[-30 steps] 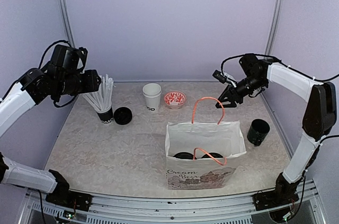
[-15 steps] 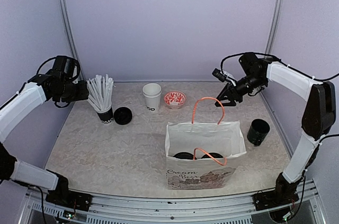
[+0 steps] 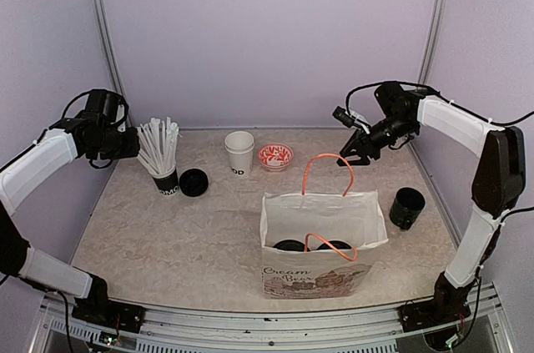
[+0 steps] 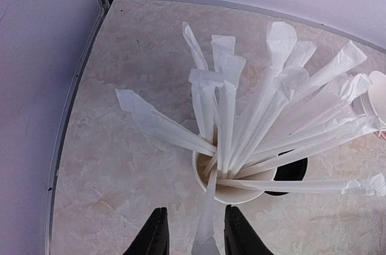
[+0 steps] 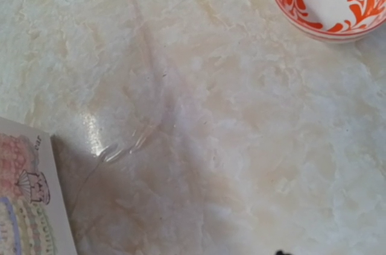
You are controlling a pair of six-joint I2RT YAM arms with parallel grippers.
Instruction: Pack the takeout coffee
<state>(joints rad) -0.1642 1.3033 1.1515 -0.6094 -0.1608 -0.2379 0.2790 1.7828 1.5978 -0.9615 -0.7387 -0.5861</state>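
Nestling in paper bag (image 3: 313, 279), round black lids (image 3: 290, 245)

marbled table (image 3: 167, 236), paper bag (image 3: 317, 274) (upright), bowl (image 3: 275, 155)

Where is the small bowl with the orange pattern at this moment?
In the top view, the orange-patterned bowl stands near the back of the table, just right of the open white paper cup and behind the paper bag.
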